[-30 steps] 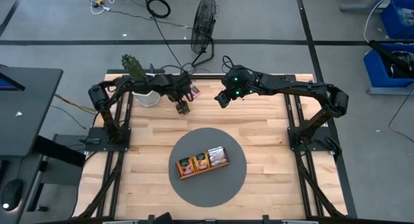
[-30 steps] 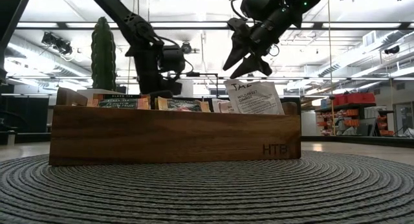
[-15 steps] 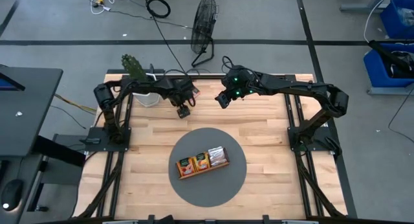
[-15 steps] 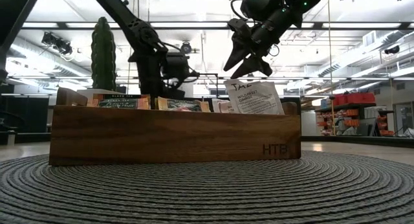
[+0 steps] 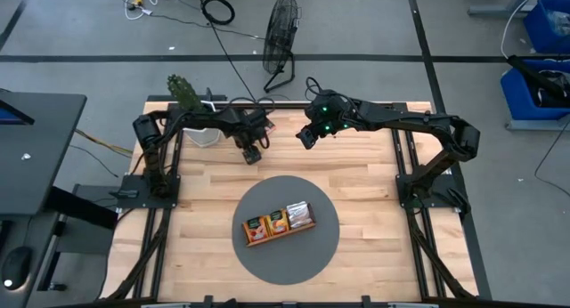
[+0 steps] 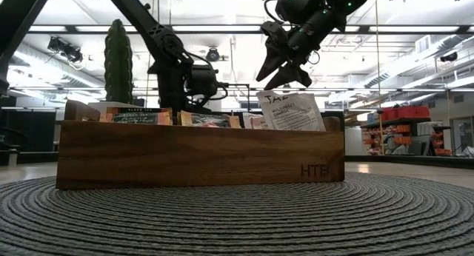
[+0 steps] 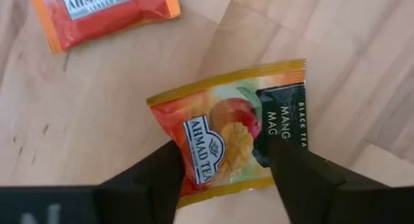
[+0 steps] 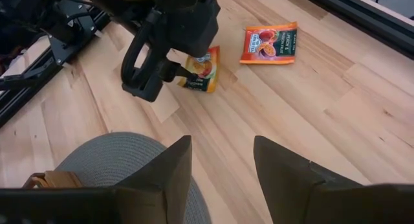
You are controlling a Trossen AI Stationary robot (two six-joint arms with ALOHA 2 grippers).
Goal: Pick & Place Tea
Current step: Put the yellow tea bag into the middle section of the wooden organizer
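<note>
A mango black-tea sachet (image 7: 233, 127), orange with a dark label, lies flat on the bare wood at the table's far left. My left gripper (image 7: 226, 166) points down right over it, open, with a fingertip above each side of its near half. In the right wrist view the same sachet (image 8: 203, 70) shows under that gripper (image 8: 187, 75). A red sachet (image 8: 268, 43) lies flat farther back. My right gripper (image 5: 305, 139) hangs open in the air at the far middle, holding nothing. More tea stands in the wooden tray (image 5: 279, 221), and a white sachet (image 6: 290, 112) sticks up from it. My left gripper comes at the mango sachet from above, and its fingers (image 7: 162, 179) overlap the sachet's face on two sides. Whether the fingertips touch it, I cannot tell. The sachet lies flat on the wood.
The tray stands on a round grey woven mat (image 5: 312, 255) in the table's near middle. A cactus in a white pot (image 5: 191, 108) is at the far left corner, close behind my left arm. A fan (image 5: 280, 32) stands on the floor beyond the table.
My left gripper has come down toward the mango sachet on the wood, still pointing down. My right gripper has kept still.
</note>
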